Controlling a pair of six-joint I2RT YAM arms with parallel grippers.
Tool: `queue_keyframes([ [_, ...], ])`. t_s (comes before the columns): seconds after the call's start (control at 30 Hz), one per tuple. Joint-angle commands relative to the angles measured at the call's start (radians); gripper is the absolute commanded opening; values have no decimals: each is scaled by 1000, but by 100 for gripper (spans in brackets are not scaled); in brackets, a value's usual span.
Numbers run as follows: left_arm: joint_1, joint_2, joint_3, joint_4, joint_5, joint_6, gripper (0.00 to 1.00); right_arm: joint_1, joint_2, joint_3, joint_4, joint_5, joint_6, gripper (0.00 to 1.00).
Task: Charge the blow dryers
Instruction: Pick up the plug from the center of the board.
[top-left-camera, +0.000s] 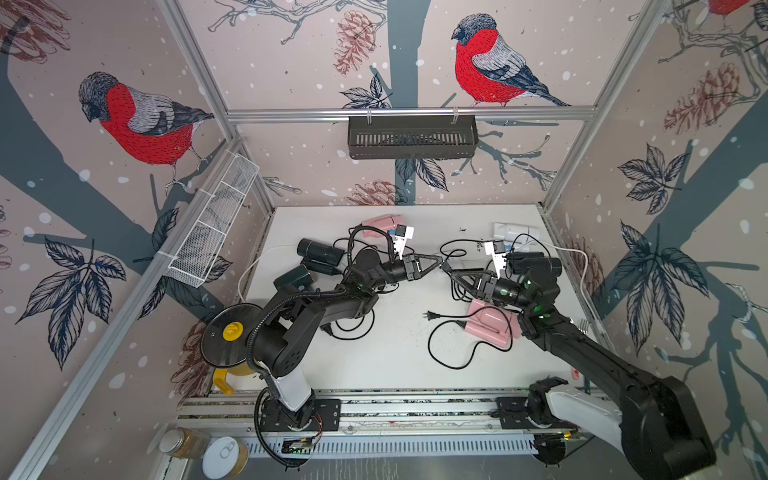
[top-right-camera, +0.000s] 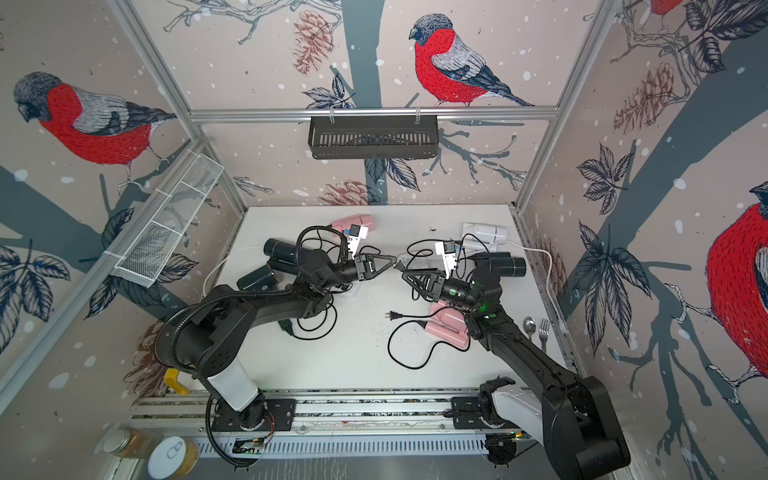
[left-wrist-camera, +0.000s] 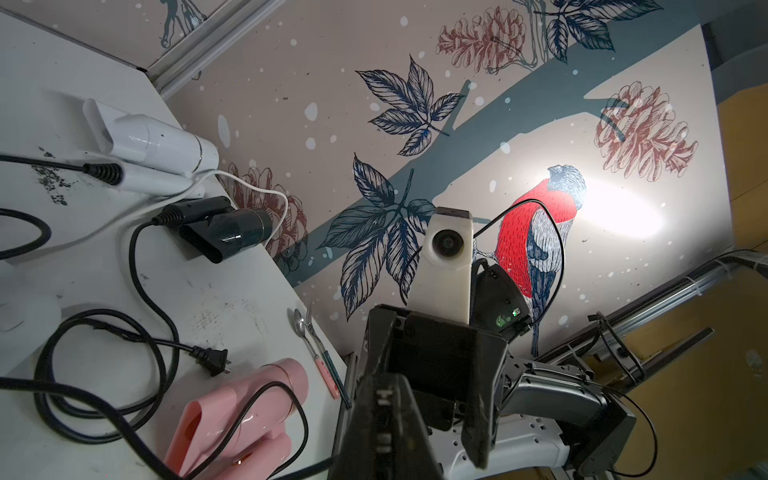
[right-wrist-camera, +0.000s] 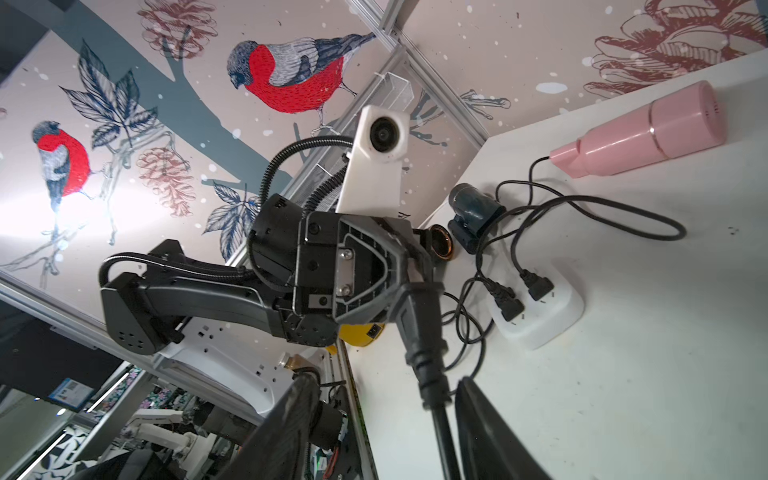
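Six blow dryers lie on the white table (top-left-camera: 395, 374). The far pink dryer (top-left-camera: 380, 224) is at the back edge. A black dryer (top-left-camera: 320, 251) and a dark dryer (top-left-camera: 293, 278) are on the left side by the left arm. The white dryer (top-left-camera: 515, 232) is in the far right corner, with the right black dryer (top-left-camera: 536, 262) just in front of it. The near pink dryer (top-left-camera: 490, 328) lies partly under the right arm. Their black cords loop across the middle.

A black plug (right-wrist-camera: 419, 324) hangs above the table's centre, pinched in the closed tips of the left gripper (top-left-camera: 438, 260). Which dryer it belongs to cannot be told. The right gripper (top-left-camera: 449, 272) meets it tip to tip, its jaws standing apart on either side of the cord just behind the plug, not clamped.

In the right wrist view, a white power strip (right-wrist-camera: 540, 320) sits beyond with two other plugs (right-wrist-camera: 536, 286) seated in it. A loose plug (top-left-camera: 430, 316) lies flat on the table beside the near pink dryer. A spoon (top-right-camera: 530, 326) and fork (top-right-camera: 544, 328) rest by the right edge.
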Motion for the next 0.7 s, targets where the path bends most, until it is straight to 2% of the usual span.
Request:
queue_keyframes([
  [0.0,0,1,-7,129,-11,-35,5,13,19,-11,211,4,120,54],
  [0.4,-6,0,-31,178,-26,-58,5,57,161,-23,519,82,285,39],
  [0.67,-9,0,-43,184,-32,-56,5,62,224,-16,568,106,304,29],
])
